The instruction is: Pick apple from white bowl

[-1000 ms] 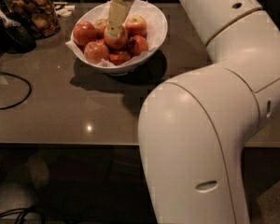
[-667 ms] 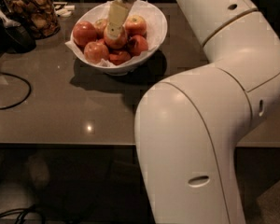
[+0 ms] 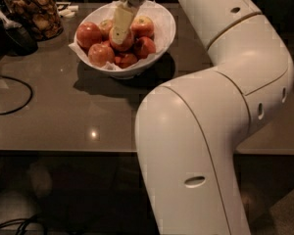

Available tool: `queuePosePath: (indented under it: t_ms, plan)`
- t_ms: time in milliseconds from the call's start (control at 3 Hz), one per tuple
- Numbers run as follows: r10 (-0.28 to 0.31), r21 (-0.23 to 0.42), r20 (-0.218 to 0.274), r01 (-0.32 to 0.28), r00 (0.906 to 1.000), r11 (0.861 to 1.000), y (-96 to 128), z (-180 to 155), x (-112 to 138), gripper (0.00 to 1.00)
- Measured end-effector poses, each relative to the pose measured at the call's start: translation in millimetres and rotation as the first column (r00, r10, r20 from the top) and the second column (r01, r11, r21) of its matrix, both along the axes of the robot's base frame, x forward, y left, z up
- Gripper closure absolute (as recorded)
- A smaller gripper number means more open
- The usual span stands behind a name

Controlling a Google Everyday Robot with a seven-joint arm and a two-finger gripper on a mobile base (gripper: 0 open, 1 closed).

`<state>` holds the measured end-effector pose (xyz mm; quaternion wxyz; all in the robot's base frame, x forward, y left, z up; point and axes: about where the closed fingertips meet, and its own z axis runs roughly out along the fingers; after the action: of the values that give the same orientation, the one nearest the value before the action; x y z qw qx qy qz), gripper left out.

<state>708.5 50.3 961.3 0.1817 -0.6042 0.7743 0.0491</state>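
The white bowl (image 3: 164,31) stands at the back of the dark table, lined with crinkled white paper and filled with several red apples. My gripper (image 3: 120,29) reaches down from above into the middle of the bowl. It sits on a red-orange apple (image 3: 128,43) in the centre of the pile and covers most of it. It does not hold that apple. A yellow-topped apple (image 3: 143,25) lies just to its right, and deeper red apples (image 3: 88,33) lie to its left.
A glass jar of brown snacks (image 3: 36,13) stands at the back left. A dark object (image 3: 12,35) lies beside it, and a black cable (image 3: 12,94) loops on the table's left. My large white arm (image 3: 210,131) fills the right foreground.
My arm's elbow has swung a little to the left. The gripper stays over the same apple in the bowl.
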Motion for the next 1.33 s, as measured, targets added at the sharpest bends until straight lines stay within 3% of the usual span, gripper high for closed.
queuePosePath:
  t_ms: [1333]
  plan:
    - [0.01,-0.003,-0.029,-0.01,0.9995,1.0,8.8,-14.5,4.2,0.33]
